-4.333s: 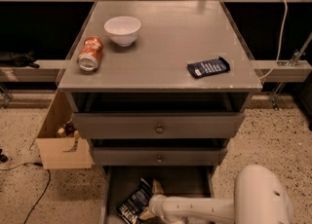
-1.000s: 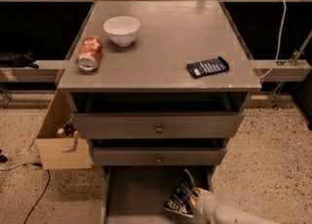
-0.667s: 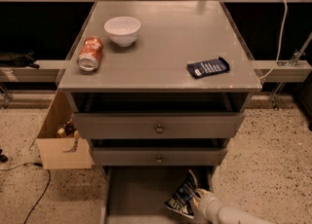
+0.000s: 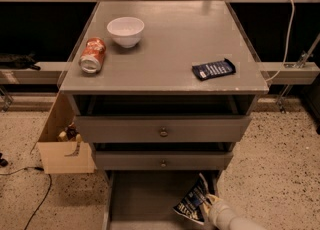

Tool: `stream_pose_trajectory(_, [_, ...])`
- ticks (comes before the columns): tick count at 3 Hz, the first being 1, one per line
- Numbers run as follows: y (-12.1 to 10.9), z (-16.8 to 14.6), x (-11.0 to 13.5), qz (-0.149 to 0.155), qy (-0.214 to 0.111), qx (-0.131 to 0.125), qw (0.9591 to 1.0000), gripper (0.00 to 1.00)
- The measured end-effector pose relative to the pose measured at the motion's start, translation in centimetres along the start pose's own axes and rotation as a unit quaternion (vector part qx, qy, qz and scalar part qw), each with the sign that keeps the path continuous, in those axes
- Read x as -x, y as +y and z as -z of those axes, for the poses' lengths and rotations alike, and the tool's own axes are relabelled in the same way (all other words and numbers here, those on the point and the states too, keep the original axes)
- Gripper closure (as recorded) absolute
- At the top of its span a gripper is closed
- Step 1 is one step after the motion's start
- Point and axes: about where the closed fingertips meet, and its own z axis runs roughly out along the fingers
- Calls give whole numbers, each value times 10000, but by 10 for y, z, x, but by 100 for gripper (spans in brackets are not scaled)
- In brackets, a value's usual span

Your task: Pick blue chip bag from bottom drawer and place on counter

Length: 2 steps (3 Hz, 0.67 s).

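Observation:
The bottom drawer point(image 4: 142, 199) stands pulled open below two closed drawers with knobs. The blue chip bag point(image 4: 191, 203), dark crinkled foil with white lettering, stands tilted on edge at the drawer's right side. My gripper point(image 4: 209, 202) is at the bag's right edge and shut on it, and the white arm point(image 4: 227, 218) runs off toward the lower right corner. Most of the fingers are in view. The counter point(image 4: 170, 39) is the flat grey cabinet top above.
On the counter sit a white bowl point(image 4: 125, 30), a tipped red can point(image 4: 93, 55) and a flat dark-blue packet point(image 4: 213, 69). A cardboard box point(image 4: 62, 146) stands on the speckled floor left of the cabinet. A cable point(image 4: 37, 194) lies nearby.
The bag and gripper have gone from the drawer's left side to its right side, with the bag raised on edge. Over the last second they have kept moving.

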Motion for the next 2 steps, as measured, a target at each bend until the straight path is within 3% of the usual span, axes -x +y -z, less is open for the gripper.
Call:
stream_pose_trajectory(1, [-15,59,28,269,-422,-465,9977,100])
stream_pose_trajectory(2, [-28,89,12,193,-411,-817,9956,100])
